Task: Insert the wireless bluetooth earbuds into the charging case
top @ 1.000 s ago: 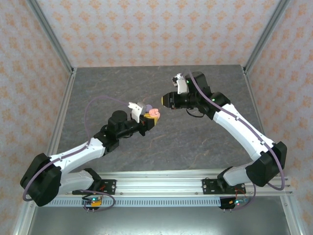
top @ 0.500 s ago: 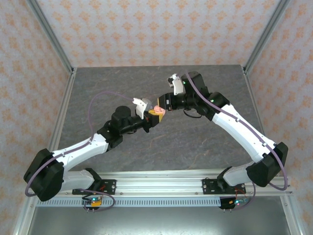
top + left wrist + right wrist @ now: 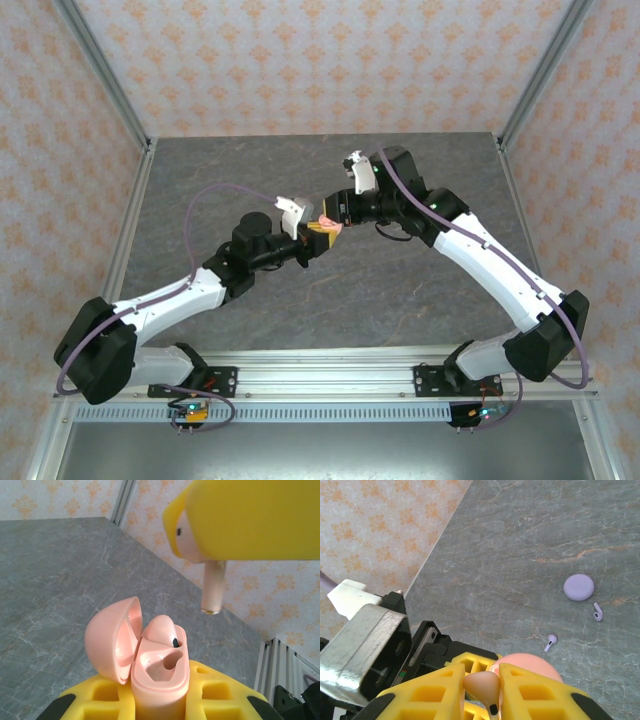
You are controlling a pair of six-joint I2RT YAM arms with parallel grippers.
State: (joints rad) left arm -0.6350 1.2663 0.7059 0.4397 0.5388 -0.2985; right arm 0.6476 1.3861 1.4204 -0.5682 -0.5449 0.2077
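The left end effector (image 3: pixel 160 707) holds an open pink case (image 3: pixel 159 680) with one pink earbud (image 3: pixel 161 629) inside. Above it, the right end effector (image 3: pixel 235 520) holds another pink earbud (image 3: pixel 213 587), stem down.

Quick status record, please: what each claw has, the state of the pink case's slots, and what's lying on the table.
left claw: shut on pink case, lid open
right claw: shut on held bud, pink, stem pointing down, clear of the case
case slots: seated bud in one, empty slot beside it
table: purple case closed, two purple buds loose near it
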